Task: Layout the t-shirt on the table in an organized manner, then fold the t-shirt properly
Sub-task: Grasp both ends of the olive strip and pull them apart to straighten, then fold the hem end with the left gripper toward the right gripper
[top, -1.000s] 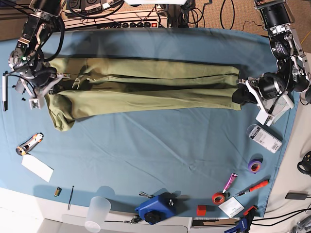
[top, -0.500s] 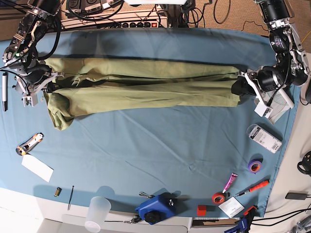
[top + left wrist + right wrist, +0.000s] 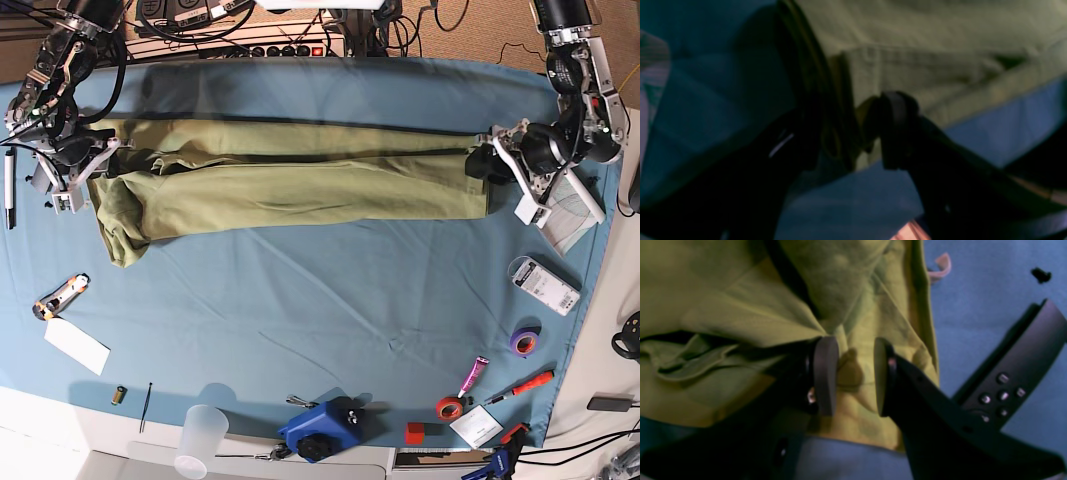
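Note:
The olive-green t-shirt (image 3: 290, 185) lies stretched in a long band across the far half of the teal table (image 3: 300, 310), with one end bunched at the left (image 3: 120, 235). In the base view my right gripper (image 3: 72, 172) is at the shirt's left end. Up close, the right gripper (image 3: 851, 376) is open, its pads (image 3: 825, 373) apart over wrinkled fabric (image 3: 740, 316). My left gripper (image 3: 492, 165) is at the shirt's right end. In the blurred left wrist view, the left gripper (image 3: 846, 140) is open with the shirt's hem (image 3: 840, 110) loose between its fingers.
A black pen (image 3: 9, 190) lies by the left edge, with a utility knife (image 3: 60, 295) and a white card (image 3: 76, 346) below. Along the front are a plastic cup (image 3: 200, 435) and a blue tool (image 3: 320, 428). At the right are a white box (image 3: 543, 285) and a purple tape roll (image 3: 524, 341).
Both grippers went from shut on the shirt's ends to open. Both ends shifted a little toward the far edge, and the shirt now rests on the table.

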### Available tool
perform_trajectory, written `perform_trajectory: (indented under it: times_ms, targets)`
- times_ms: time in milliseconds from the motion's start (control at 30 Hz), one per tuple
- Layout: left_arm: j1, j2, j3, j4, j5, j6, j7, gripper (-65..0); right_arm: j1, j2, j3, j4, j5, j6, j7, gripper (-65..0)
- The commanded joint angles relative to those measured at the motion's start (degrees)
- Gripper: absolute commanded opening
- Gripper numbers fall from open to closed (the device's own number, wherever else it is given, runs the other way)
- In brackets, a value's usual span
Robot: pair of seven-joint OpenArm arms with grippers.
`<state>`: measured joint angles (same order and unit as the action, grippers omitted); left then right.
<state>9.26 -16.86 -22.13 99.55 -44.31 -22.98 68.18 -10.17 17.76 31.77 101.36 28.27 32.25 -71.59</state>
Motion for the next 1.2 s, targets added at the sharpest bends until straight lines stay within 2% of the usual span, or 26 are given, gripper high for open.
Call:
perform_trajectory:
  times_ms: [0,167,300,400,500,633,733,867,900,1000,1167]
  targets:
    - [-0.55,-0.72,0.63,0.81,0.55,0.94,-1.2,-36.0,0.48,0.98,0.44,1.07,0.96,0.13,1.6,-46.0]
    - [-0.52,-0.72,5.6,0.81,7.32,6.93,-1.14,-36.0,0.5,0.98,0.44,1.07,1.95,0.13,2.03,-46.0]
    - [-0.55,-0.72,9.86,0.81,7.54,8.22,-0.48,-37.7,0.5,0.98,0.44,1.07,1.92,0.13,2.51,-46.0]
    - [-0.5,-0.7,11.58,0.81,8.02,8.22,1.22,-47.2,0.52,0.98,0.44,1.07,1.9,0.13,2.67,-46.0]
    - [-0.52,-0.59,11.45,0.81,8.83,8.17,1.64,-65.0,0.5,0.98,0.44,1.07,1.9,0.13,2.67,-46.0]
    - [-0.57,-0.63,11.43,0.83,8.83,6.62,1.66,-65.0,0.52,0.98,0.44,1.07,1.92,0.13,3.15,-46.0]
    - [-0.7,-0.63,10.51,0.96,8.79,6.67,1.92,-65.0,0.52,0.98,0.44,1.07,1.92,0.13,3.56,-46.0]
    - [-0.74,-0.96,5.2,2.27,8.11,6.6,1.49,-65.0,0.52,0.98,0.44,1.07,1.9,0.11,3.65,-46.0]
    - [-0.76,-1.44,3.52,2.49,6.58,6.27,1.22,-65.0,0.52,0.98,0.44,1.07,1.9,0.13,3.67,-46.0]
    - [-0.83,-3.52,-0.83,2.49,2.51,2.45,1.2,-65.0,0.52,0.98,0.44,1.07,1.88,0.13,4.15,-46.0]
    - [-0.85,-7.67,-3.58,2.47,1.88,2.12,0.81,-65.0,0.85,0.96,0.44,1.07,1.88,0.11,5.51,-46.0]
